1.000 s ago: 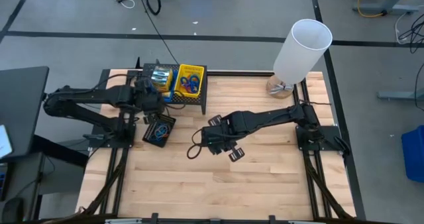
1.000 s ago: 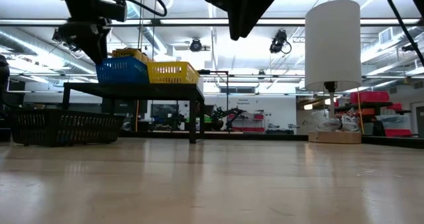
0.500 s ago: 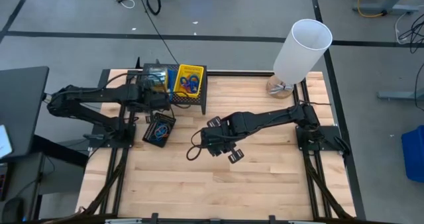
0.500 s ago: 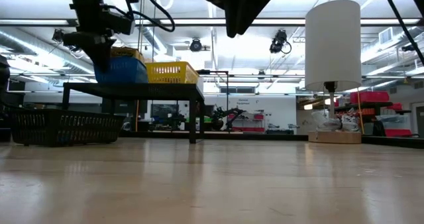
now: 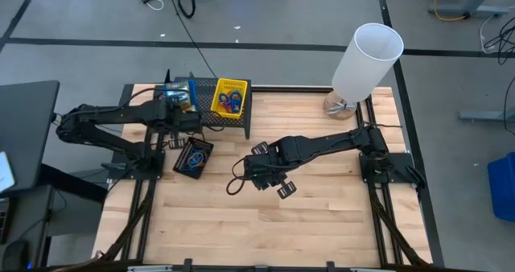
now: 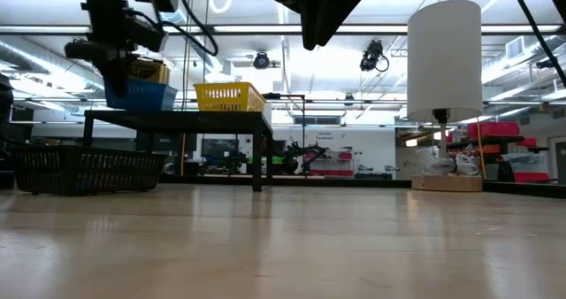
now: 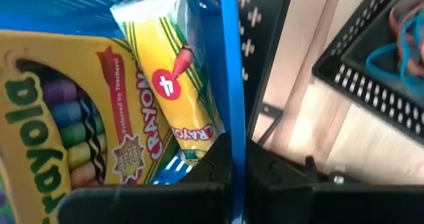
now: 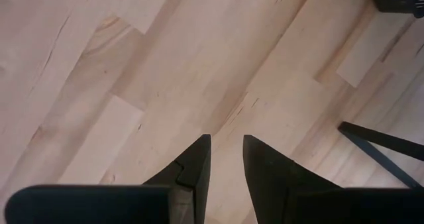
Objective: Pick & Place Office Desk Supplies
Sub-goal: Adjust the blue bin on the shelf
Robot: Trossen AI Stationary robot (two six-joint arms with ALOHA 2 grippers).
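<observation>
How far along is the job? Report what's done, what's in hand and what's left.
Looks done: the yellow bin sits on the rack holding loops, and the black bin on the table holds more. In hand: the left gripper is shut on the wall of the blue bin, which carries crayon boxes, at the rack's left end. Left: setting that bin down. The right gripper hangs open and empty over bare wood.

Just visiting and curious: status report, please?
Left gripper shut on blue bin wall, crayon boxes inside. Right gripper empty above table. Nothing blocking.
</observation>
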